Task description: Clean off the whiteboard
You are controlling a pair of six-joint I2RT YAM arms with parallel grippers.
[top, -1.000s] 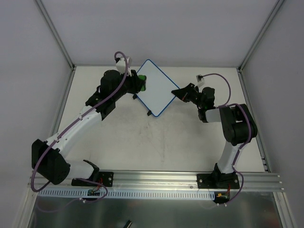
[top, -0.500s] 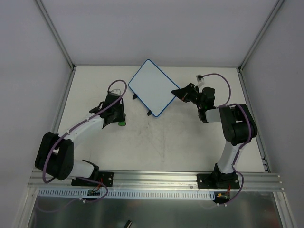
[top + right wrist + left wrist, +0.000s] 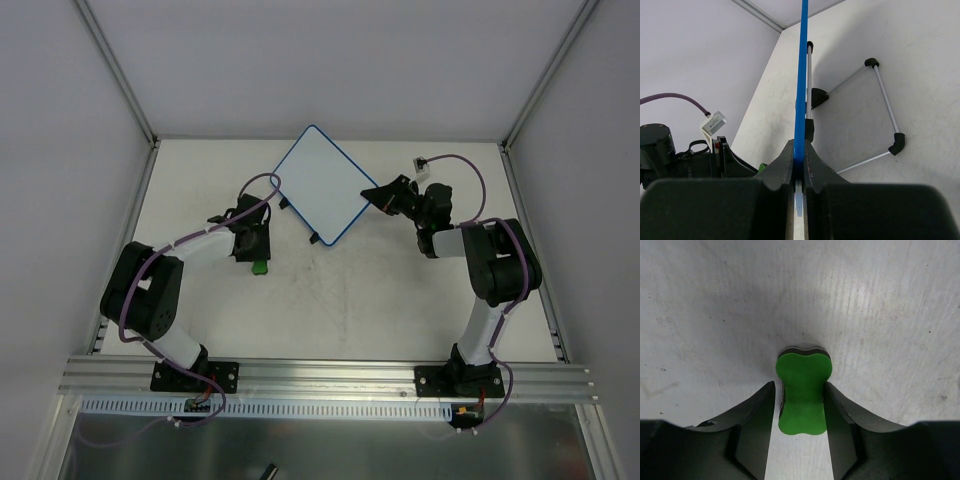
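Pulled my left gripper [image 3: 800, 386] off whiteboard [image 3: 318, 190]; jaws slightly apart around eraser [image 3: 804, 402], still holding it. Right gripper [image 3: 799, 156] pinches rim, steadying it.

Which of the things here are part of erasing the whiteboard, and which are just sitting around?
For the job: whiteboard, clamped by the right gripper; green eraser, between the fingers of the left gripper.
Just there: table, aluminium rail.
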